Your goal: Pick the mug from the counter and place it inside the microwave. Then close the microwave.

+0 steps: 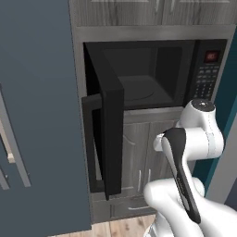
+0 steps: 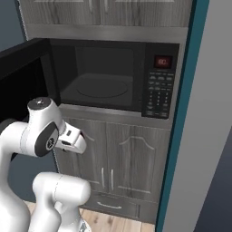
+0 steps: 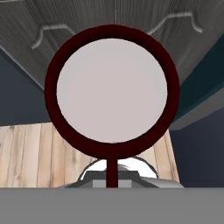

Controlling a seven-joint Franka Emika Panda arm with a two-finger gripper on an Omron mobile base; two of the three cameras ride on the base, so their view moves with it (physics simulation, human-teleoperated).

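Closest to the hand camera, a dark red mug (image 3: 112, 89) faces it mouth-on: a maroon ring around a pale, empty interior, with its handle running as a thin dark strip straight down toward the bottom of the view. The fingers themselves show at the bottom of the view, on either side of the handle; they are drawn tightly together, and since the mug sits so near and centred on the hand, they appear to be pinching it by the handle just there (the exact contact spot cannot be made out). The mug is off the desk and carried in the air; beyond it lie wooden floor planks (image 3: 26, 153) and grey cabinet doors (image 3: 109, 13) with curved metal pulls.

From the base cameras, the white arm (image 1: 199, 139) is folded low in front of the lower cabinets (image 2: 118, 154), the hand pointing down, likely to keep the mug close while it is brought toward the opening.

Farther back, the black microwave (image 2: 158, 81) is set into the grey wood cabinetry. Its door (image 1: 109, 139) swings out wide to the left, leaving the cavity clear. The round plate (image 2: 102, 88) inside is bare. The mug is not yet inside, and lifting it to cavity height seems the next need.
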